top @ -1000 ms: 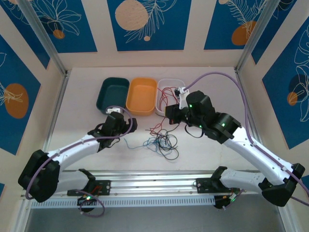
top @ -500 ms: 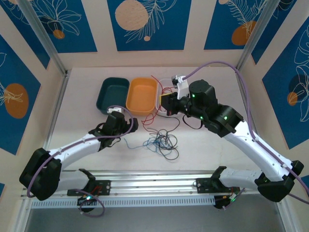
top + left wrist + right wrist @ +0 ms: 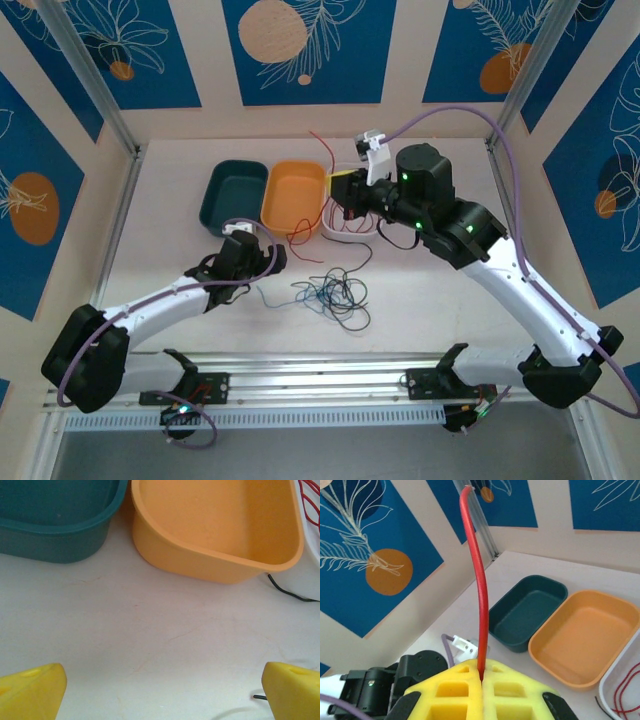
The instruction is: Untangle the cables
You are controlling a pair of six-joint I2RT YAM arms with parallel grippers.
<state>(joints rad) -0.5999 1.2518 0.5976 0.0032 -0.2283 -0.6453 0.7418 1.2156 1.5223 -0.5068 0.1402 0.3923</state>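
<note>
1. Beside the orange bin (image 3: 293, 195), at its right rim and raised off the table (image 3: 170, 190), the right gripper (image 3: 341, 187) has its yellow jaws pressed together on a red cable (image 3: 300, 228).
2. One end of that cable stands up from between the closed fingers. The rest hangs down past the bin's near right corner.
3. On the near side of the orange bin, the left gripper (image 3: 162, 687) sits low over the table. Its jaws are spread wide, with bare tabletop between the 2 yellow fingertips.
4. Nearer still than the orange bin, and toward its right, a loose tangle of cables (image 3: 335, 293) lies on the table between the 2 arms, in thin black and blue strands. A blue strand (image 3: 266, 297) trails from it toward the left gripper.
5. Against the orange bin's right side is a white bin (image 3: 347, 237) with red loops inside. Against its left side is a teal bin (image 3: 235, 195).
</note>
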